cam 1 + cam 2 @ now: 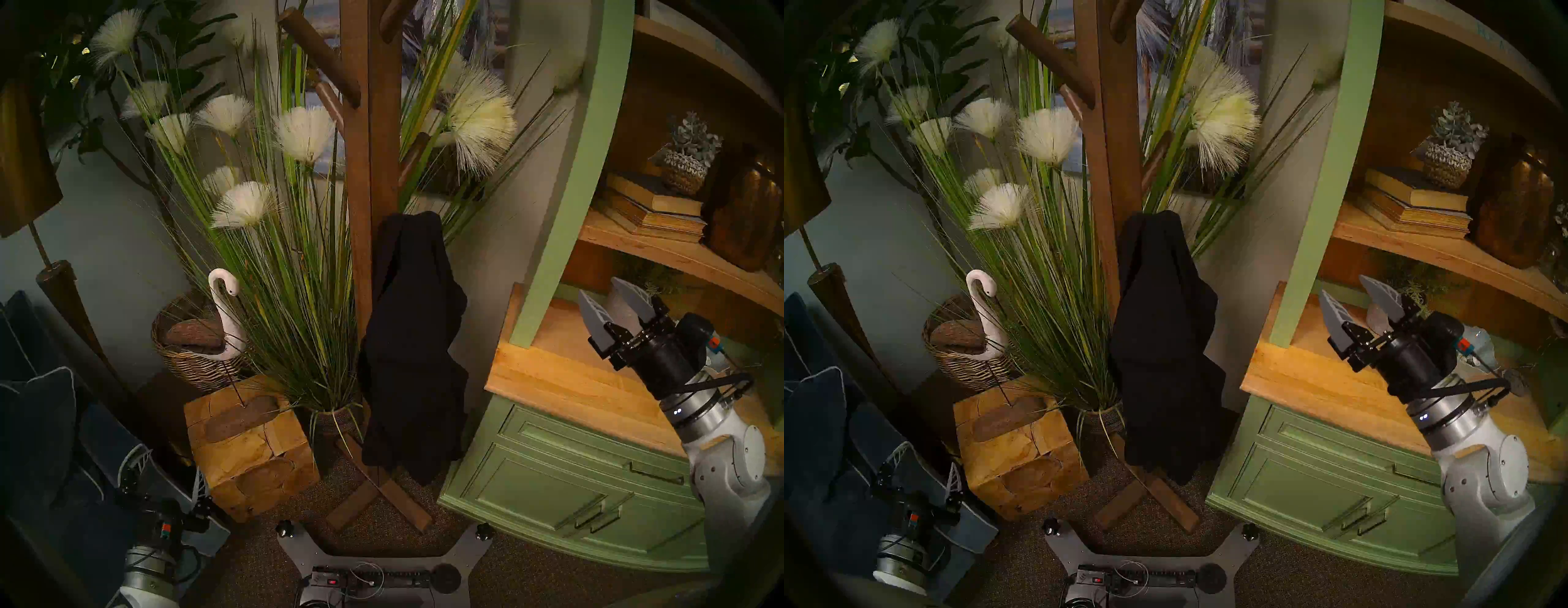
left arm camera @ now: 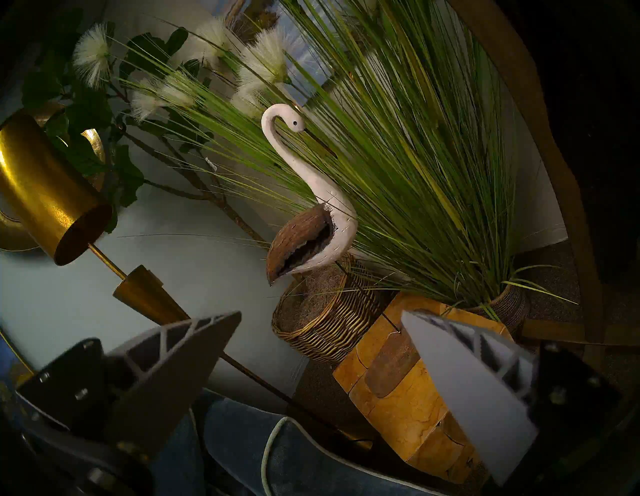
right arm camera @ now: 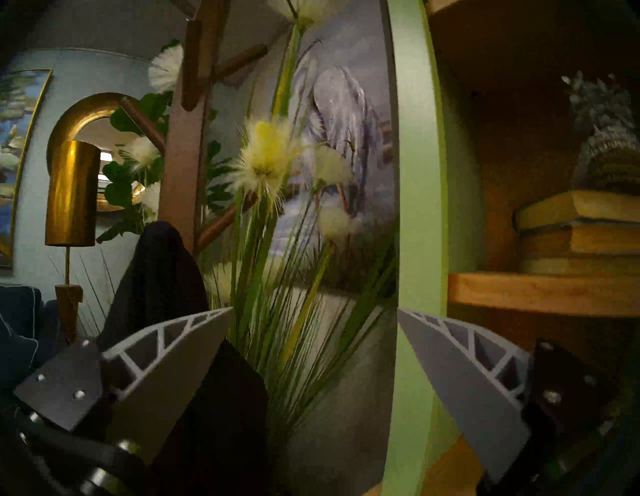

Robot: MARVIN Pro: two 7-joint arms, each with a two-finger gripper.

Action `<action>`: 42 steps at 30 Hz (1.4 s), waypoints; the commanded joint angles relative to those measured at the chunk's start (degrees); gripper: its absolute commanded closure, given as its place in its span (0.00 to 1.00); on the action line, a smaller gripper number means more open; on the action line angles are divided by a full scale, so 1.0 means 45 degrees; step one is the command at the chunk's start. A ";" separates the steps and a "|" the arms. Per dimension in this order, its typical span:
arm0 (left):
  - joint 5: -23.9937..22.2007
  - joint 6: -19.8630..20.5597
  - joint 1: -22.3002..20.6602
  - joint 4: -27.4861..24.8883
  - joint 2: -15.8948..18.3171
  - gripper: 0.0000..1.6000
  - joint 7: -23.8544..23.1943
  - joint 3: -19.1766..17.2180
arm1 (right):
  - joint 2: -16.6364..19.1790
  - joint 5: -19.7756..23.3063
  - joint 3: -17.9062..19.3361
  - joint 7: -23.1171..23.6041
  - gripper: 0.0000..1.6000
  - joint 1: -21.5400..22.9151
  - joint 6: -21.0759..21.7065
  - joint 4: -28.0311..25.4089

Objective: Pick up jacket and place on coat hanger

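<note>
Hanging from a low peg of the coat stand (image 1: 373,140), the black jacket (image 1: 413,339) drapes down the post almost to the X-shaped foot, so the placing step looks done and you are in the wrap-up. Your right pincer (image 1: 615,308) sits well off to the stand's right, in front of the green cabinet (image 1: 564,479), jaws spread wide and nothing between them; the right wrist view confirms an empty gap, with the jacket off to its left. Your left pincer (image 1: 163,473) is low on the stand's left, beside the wooden block (image 1: 250,458), and the left wrist view shows its fingers (image 2: 180,350) apart, gripping nothing. Judging from this, your next move calls only for clearing both arms away from the stand without brushing the fabric or the tall grass plant (image 1: 292,271). Watch that drape: it looks bunched on one peg and could slip if nudged.
</note>
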 commanded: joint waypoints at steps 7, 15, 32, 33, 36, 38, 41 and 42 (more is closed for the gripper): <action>-0.0027 -0.0050 0.0039 -0.0358 0.0019 0.00 0.0024 -0.0082 | -0.0263 -0.0828 -0.0342 -0.0180 0.00 -0.0273 -0.0241 0.0128; -0.0025 -0.0052 0.0037 -0.0353 0.0020 0.00 0.0028 -0.0080 | -0.0559 -0.1622 -0.0942 0.0243 0.00 -0.0939 -0.0645 0.0004; -0.0027 -0.0051 0.0039 -0.0356 0.0021 0.00 0.0027 -0.0080 | -0.0895 -0.1607 -0.0837 0.0892 0.00 -0.1061 -0.0897 0.0007; -0.0027 -0.0051 0.0040 -0.0356 0.0021 0.00 0.0027 -0.0080 | -0.0905 -0.1601 -0.0832 0.0913 0.00 -0.1055 -0.0892 0.0011; -0.0027 -0.0050 0.0040 -0.0356 0.0021 0.00 0.0027 -0.0081 | -0.0929 -0.1588 -0.0820 0.0960 0.00 -0.1039 -0.0878 0.0018; -0.0028 -0.0050 0.0040 -0.0357 0.0021 0.00 0.0026 -0.0081 | -0.0945 -0.1582 -0.0813 0.0988 0.00 -0.1029 -0.0868 0.0022; -0.0028 -0.0050 0.0040 -0.0357 0.0021 0.00 0.0026 -0.0081 | -0.0963 -0.1579 -0.0806 0.1016 0.00 -0.1018 -0.0857 0.0026; -0.0028 -0.0050 0.0041 -0.0357 0.0021 0.00 0.0026 -0.0081 | -0.0972 -0.1579 -0.0803 0.1028 0.00 -0.1013 -0.0851 0.0027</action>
